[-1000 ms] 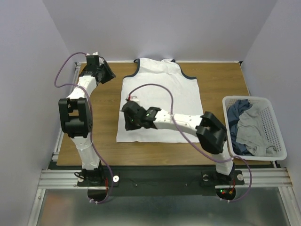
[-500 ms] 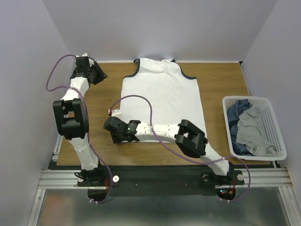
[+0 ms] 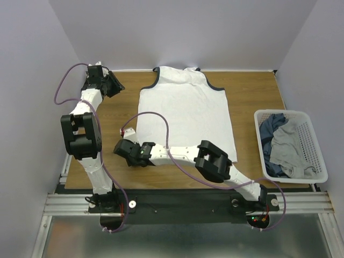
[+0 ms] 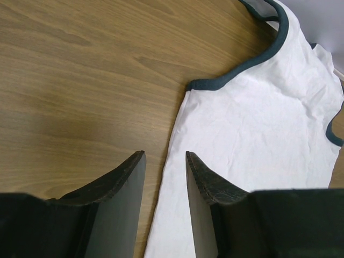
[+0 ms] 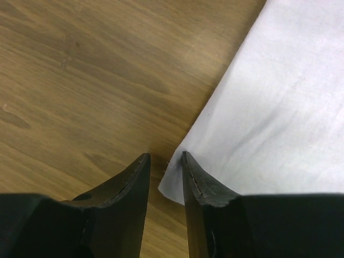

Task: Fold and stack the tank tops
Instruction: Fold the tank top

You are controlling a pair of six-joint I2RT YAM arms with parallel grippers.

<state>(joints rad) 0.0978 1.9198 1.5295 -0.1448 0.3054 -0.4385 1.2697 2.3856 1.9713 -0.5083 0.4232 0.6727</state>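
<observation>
White tank top lies flat, face-down or plain side up, on the middle of the table, neck toward the table's far edge, hem toward the near edge. More tops, grey and dark blue, sit bunched in the basket at the table's right side.

Handling guess: thin, light, limp cloth. It will sag and drag, and may slip out of a shallow pinch. Best holds look like the corners and the navy-bound edges, with both layers taken together.

Right gripper is low over the table's near-left part. Its jaws are slightly spread, with bare wood showing in the gap and nothing pinched. The top's near-left hem corner lies right under the gap, just ahead of the tips. Contact with the cloth: can't tell.

Left gripper hangs over the table's far-left part, jaws spread and empty. The top's left side edge runs just below and ahead of its fingertips, with the navy armhole trim a bit farther on. The gripper is above the cloth, apart from it.
</observation>
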